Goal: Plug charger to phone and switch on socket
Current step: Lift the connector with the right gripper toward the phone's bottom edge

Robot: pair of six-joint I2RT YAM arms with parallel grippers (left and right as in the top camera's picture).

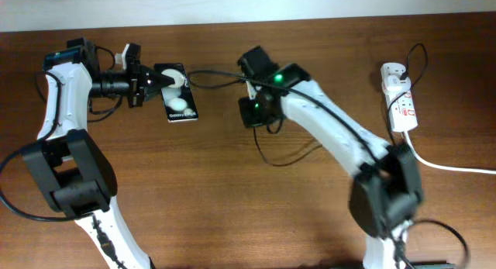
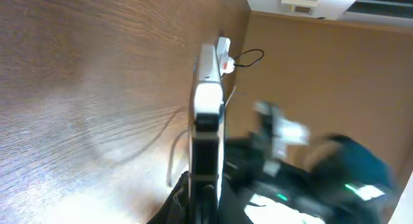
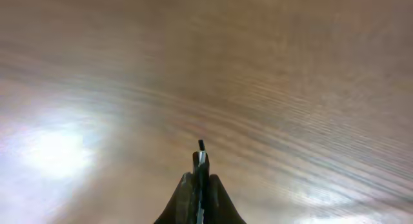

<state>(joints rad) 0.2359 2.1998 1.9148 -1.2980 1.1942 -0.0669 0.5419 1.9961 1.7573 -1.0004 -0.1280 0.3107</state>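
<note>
Phone (image 1: 178, 93) is held up in the air over the far left of the table (image 1: 209, 215), screen up, its two white spots and small white lettering showing in the overhead view. The left gripper (image 1: 158, 81) reaches in from the left and is clenched on the phone's far left end. The left wrist view shows the handset edge-on, rising from between the two dark fingers (image 2: 184, 201). The charger (image 1: 219, 76), a thin black cable, runs from the right arm's fingers and loops over the wood on the near side of that arm. The right gripper (image 3: 201, 179) hangs over the middle of the table, right of the phone and apart from it. Its fingers are pressed together on the cable's small connector tip (image 3: 201, 147), which pokes out just past the fingertips above bare wood. The socket (image 1: 398, 98), white with red markings, lies well apart at the far right, its long side running far to near. Its thick white cord (image 1: 449, 167) leaves the near end and trails off the right edge. A thin black loop (image 1: 422, 60) curls beside the socket's far end. Whether the switch is on, I cannot tell.
</note>
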